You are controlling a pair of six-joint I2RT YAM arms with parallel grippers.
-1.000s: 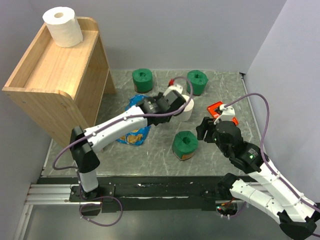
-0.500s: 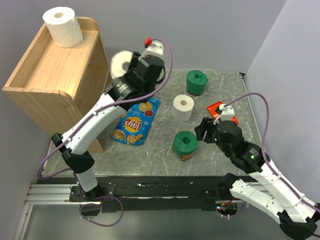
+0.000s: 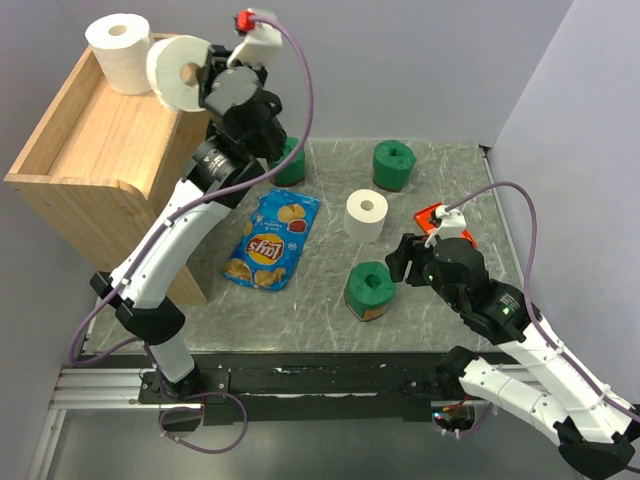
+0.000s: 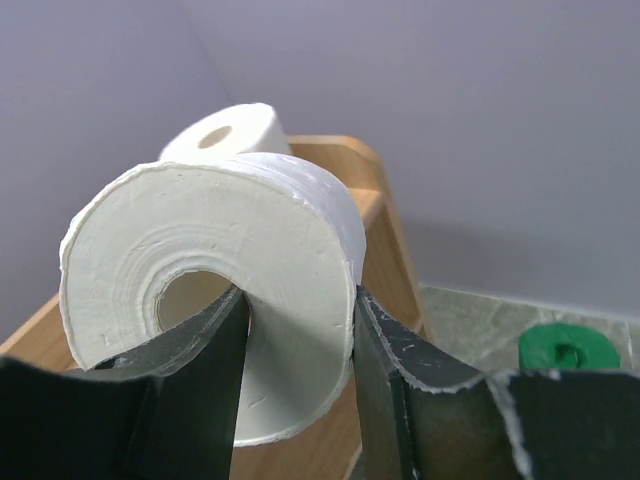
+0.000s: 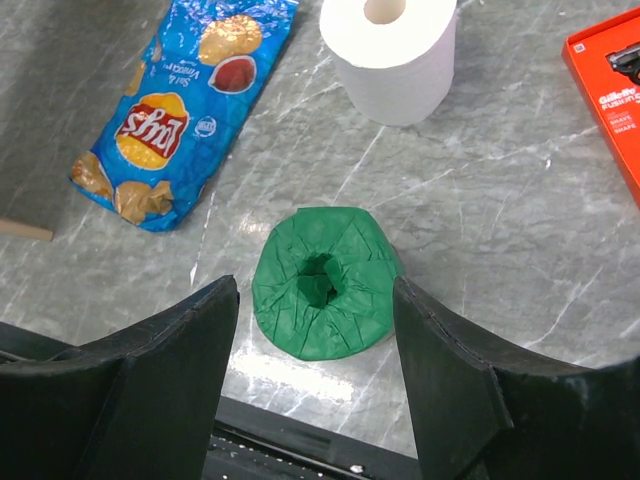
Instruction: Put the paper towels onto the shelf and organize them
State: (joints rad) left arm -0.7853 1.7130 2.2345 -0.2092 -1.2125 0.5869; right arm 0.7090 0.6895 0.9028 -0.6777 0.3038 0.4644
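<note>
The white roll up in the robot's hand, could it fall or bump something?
Maybe. The left gripper pinches only one soft wall of the held white roll, with one finger in its hole, so it might slip or squash. It hangs right beside the other white roll standing on the shelf, so it could knock that one over. The shelf's raised rim could also catch it.

1. Shelf [image 3: 100,150] sits left of the chip bag [image 3: 268,238], with one roll [image 3: 125,52] on its top tray.
2. Second roll [image 3: 178,72] is up in the left gripper [image 4: 300,300], behind-left of the bag, right beside that first one.
3. Third roll [image 3: 366,214] is right of the bag, fourth roll [image 3: 370,290] front-right.
4. Fifth roll [image 3: 292,170] is just behind the bag, sixth roll [image 3: 393,164] behind-right.
5. Flat box [image 3: 432,215] is way off right.
</note>
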